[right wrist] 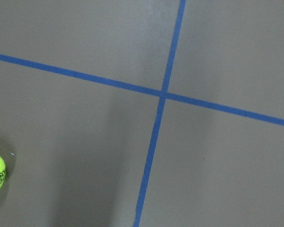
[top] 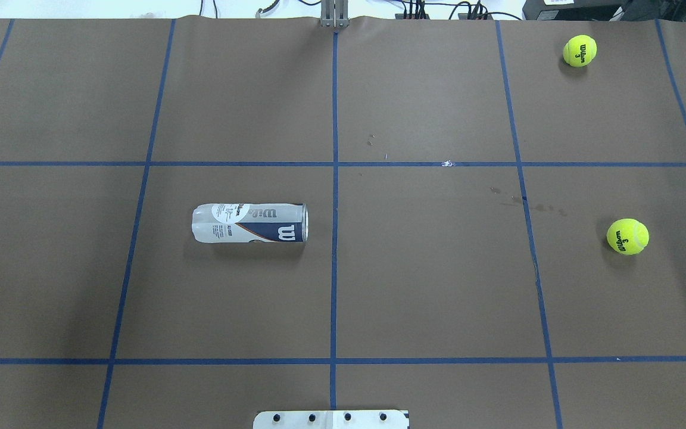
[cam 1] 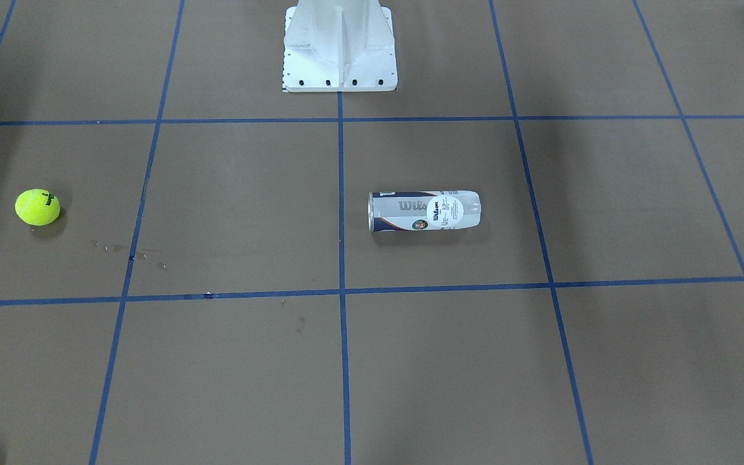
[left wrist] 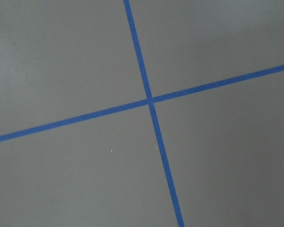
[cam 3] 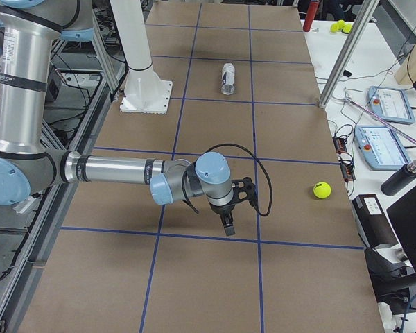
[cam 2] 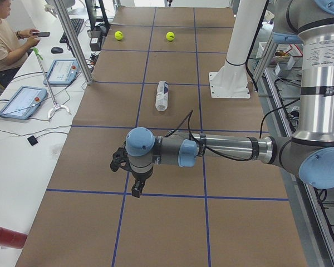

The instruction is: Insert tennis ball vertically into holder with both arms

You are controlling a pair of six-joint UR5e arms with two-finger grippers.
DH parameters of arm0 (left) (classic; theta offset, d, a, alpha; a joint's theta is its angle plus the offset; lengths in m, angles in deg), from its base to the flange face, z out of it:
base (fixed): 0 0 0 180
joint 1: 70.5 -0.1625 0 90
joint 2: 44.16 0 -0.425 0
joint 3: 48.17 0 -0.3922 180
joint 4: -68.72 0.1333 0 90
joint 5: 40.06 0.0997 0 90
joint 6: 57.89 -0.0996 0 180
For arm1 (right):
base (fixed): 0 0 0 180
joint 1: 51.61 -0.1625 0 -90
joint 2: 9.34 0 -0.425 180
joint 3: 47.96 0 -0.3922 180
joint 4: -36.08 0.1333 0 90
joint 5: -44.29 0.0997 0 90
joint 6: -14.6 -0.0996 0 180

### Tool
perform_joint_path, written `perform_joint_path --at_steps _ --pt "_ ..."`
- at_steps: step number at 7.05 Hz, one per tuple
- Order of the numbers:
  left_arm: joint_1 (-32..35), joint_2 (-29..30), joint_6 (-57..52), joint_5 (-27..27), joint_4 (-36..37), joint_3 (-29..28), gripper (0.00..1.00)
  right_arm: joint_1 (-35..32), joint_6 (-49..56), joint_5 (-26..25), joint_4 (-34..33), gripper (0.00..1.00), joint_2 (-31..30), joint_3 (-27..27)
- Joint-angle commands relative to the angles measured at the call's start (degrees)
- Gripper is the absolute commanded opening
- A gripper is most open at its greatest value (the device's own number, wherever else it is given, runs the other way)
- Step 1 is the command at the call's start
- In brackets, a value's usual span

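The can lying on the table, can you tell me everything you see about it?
The can is a clear plastic tube with a navy-and-white Wilson label, a white W and a round white sticker. It lies on its side on the brown table, just on the robot's left of the centre tape line. Its rimmed end points at that line, not touching it. Only the table touches it.

The left arm [cam 2: 228, 149] has its upper link upright and its forearm stretched level above the tabletop [cam 2: 167, 233]; its wrist turns downward, so the left pincer [cam 2: 136, 190] hangs pointing at the tabletop, clear of it; the right arm [cam 3: 111, 168] is posed alike, with the right pincer [cam 3: 227, 226] aimed down above the tabletop; whether either pincer is parted or closed cannot be told.
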Motion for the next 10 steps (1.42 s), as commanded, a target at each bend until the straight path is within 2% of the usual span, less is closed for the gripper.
perform_joint_path --at_steps 1,3,4,6,8,10 --pt "-0.1 2.8 1.8 -0.1 -12.5 -2.3 1.00 -0.1 0.1 0.1 1.5 1.00 -0.2 0.1" --pt "-0.1 4.0 2.1 -1.1 -18.5 -2.5 1.00 -0.1 0.1 0.1 1.5 1.00 -0.2 0.0" --pt "-0.5 3.8 2.7 -3.4 -23.8 -2.6 1.00 -0.1 0.0 0.1 1.8 1.00 -0.1 0.0" --pt "-3.7 5.9 5.2 -4.7 -25.9 -0.4 1.00 -0.1 0.0 0.1 2.0 1.00 -0.1 0.0" --pt "-9.2 6.1 5.5 -4.7 -31.0 4.6 1.00 -0.1 0.0 0.0 2.0 1.00 -0.1 0.0" --pt "-15.5 11.1 5.6 -4.7 -35.9 4.2 1.00 -0.1 0.0 0.0 2.0 1.00 -0.1 0.0"
